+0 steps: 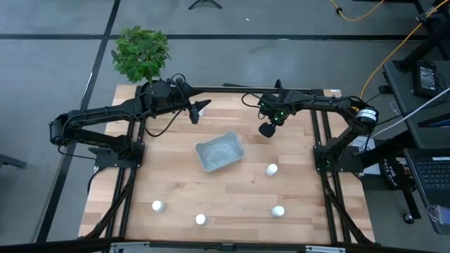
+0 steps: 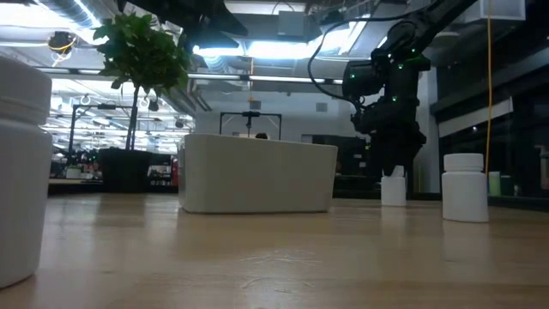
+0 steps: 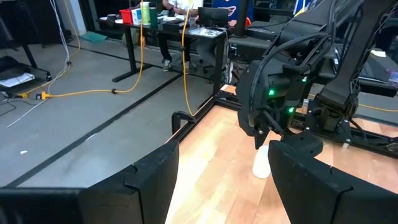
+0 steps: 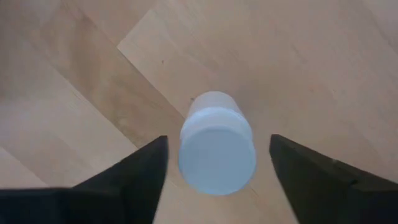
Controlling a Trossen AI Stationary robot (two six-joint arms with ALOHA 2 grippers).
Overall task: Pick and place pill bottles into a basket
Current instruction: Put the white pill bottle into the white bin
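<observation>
we are in the picking step: our right hand point(image 4: 217, 180) hangs over a pill bottle point(image 4: 216, 149) standing on the table point(image 1: 232, 190) to the right of the basket point(image 1: 219, 152), fingers apart on both sides. next it must close. our left hand point(image 1: 199, 110) waits open.

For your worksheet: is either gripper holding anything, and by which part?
Nothing is held. The right gripper is open, straddling a pill bottle without touching it. The left gripper is open, empty.

Saw a green plant point(image 1: 141, 53) by the table's point(image 1: 232, 190) far left corner, and a laptop point(image 1: 430, 177) off its right edge.
</observation>
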